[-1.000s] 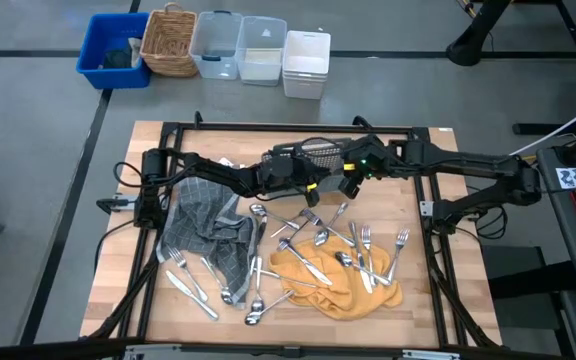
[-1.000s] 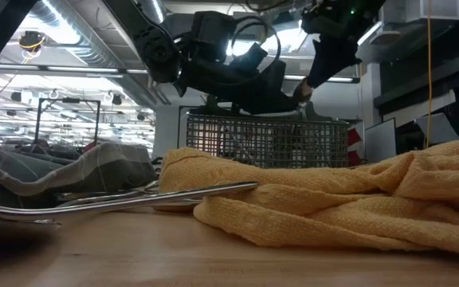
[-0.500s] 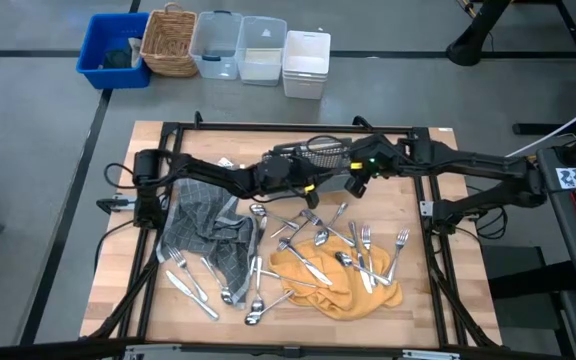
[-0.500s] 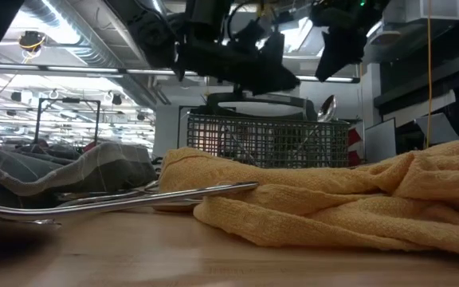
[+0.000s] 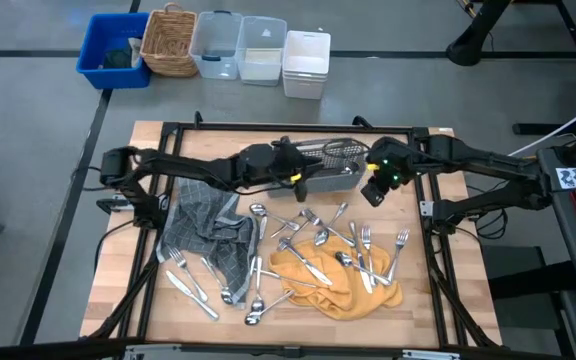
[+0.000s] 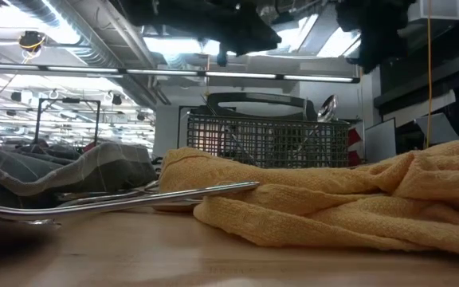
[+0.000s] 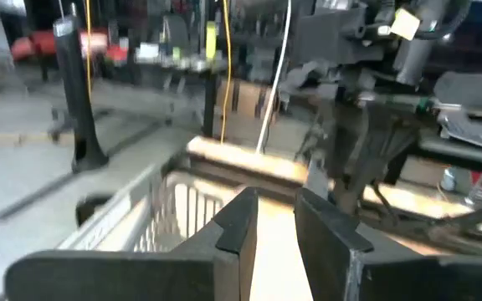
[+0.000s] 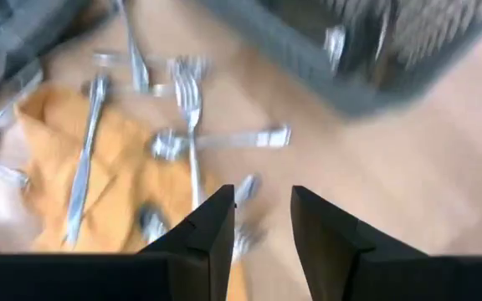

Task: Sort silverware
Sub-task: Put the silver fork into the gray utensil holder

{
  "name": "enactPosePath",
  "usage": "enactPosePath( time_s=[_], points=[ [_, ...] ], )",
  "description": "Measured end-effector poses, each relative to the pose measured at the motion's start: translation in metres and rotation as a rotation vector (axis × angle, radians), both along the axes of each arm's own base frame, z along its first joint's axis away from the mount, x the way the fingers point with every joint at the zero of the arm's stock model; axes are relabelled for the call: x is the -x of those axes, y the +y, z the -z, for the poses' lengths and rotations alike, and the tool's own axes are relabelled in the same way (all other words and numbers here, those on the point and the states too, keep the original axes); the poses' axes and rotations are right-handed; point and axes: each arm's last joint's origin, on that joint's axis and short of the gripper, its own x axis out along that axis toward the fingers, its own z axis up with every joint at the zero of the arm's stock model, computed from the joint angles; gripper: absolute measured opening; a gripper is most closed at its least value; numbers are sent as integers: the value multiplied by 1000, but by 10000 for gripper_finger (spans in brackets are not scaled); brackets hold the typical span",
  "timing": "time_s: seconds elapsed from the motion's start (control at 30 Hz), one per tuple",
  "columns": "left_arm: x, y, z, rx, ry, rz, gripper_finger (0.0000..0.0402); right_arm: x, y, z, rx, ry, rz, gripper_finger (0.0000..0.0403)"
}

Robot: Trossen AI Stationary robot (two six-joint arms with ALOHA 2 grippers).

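On the near half of the table [image 5: 153, 310] your silverware [image 5: 313, 245] lies scattered: a few forks and knives on the bare wood at the near left, more pieces strewn across the yellow cloth [image 5: 338, 280] at near centre, and others lying just beyond it toward the middle of the table. A grey checked cloth [image 5: 208, 230] sits to the left of the yellow one, with a couple of pieces lying along its right edge. From table height you see one long handle resting on the yellow cloth's near edge.

Farther back, at the middle of the far edge, stands the grey mesh basket [image 5: 328, 165]. You can see a spoon bowl [image 6: 327, 106] sticking up out of its right end in the low view.

Your left gripper [image 5: 290, 178] hangs above the basket's left part, its arm reaching in from the far left. The wrist camera shows its fingers [image 7: 237, 230] slightly parted with nothing between them.

Your right gripper [image 5: 373, 192] hangs just off the basket's right end, above bare wood and beyond the scattered pieces. Its fingers [image 8: 212, 221] are also a little apart and empty, with forks and the yellow cloth showing past them.
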Motion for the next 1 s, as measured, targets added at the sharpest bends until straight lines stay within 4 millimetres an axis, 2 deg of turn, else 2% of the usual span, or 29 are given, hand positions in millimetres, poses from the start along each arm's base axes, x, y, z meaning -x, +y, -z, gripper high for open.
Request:
enactPosePath(
  time_s=[0.2,0.5,0.6,0.77,0.93,1.0],
  points=[
    [31,-4,-16,94,152,-15,72,11,18,7,-67,165,90,121],
    [78,-10,-33,143,355,-29,72,11,47,13,51,193,-23,121],
    [91,-13,-39,154,387,-5,72,11,50,28,66,219,-57,121],
    [109,-17,-45,172,432,31,72,9,49,67,45,225,-192,121],
    [113,-20,-46,176,450,40,72,3,47,99,10,96,-428,121],
    [113,-21,-46,176,449,44,72,4,45,110,16,92,-472,121]
  ],
)
